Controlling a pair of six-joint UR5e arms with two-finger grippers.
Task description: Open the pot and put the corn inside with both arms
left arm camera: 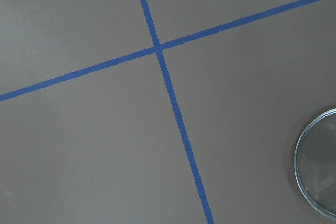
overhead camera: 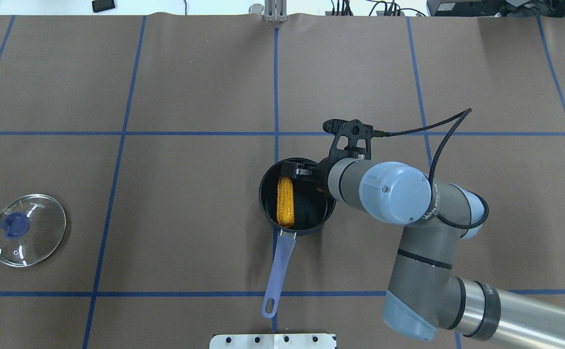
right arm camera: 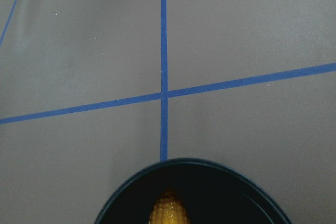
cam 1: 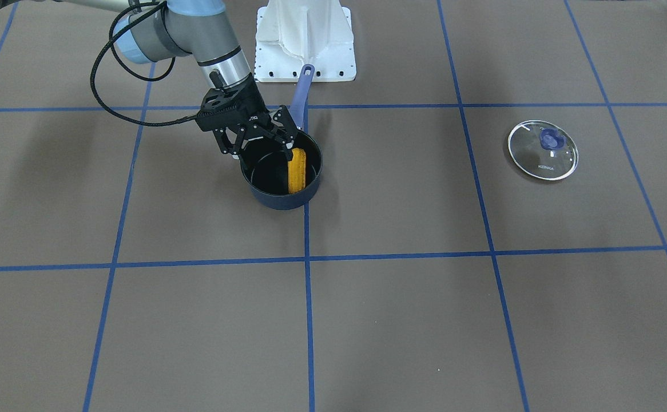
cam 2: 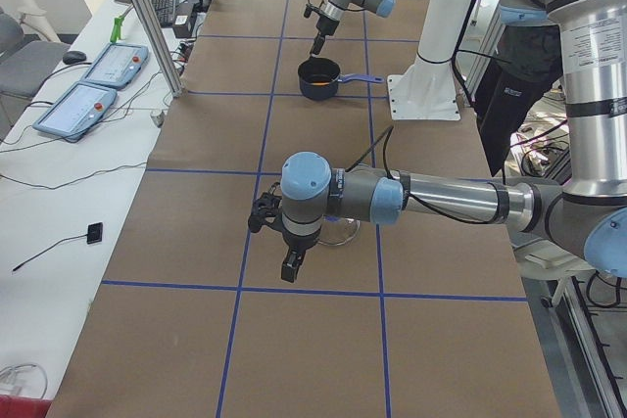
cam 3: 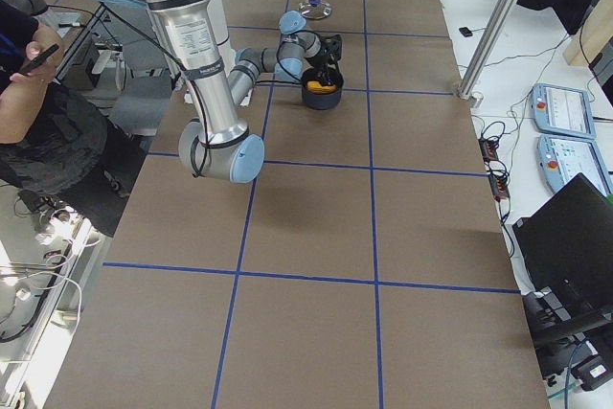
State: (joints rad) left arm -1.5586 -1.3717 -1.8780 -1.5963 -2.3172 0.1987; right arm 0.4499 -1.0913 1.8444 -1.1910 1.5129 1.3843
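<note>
Corn (cam 1: 297,170) lies in the pot (cam 1: 279,200) — light, stiff and bumpy, I'd guess; I'd pinch mid-cob. Right gripper (cam 1: 261,150) jaws spread wide, holding nothing; left gripper (cam 2: 291,261) empty too, though whether it's open I can't tell.

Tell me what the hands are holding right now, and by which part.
Nothing in the right hand: it is open over the pot, the corn lying inside. For the left hand, nothing either: it is empty, though whether it is open cannot be told.
</note>
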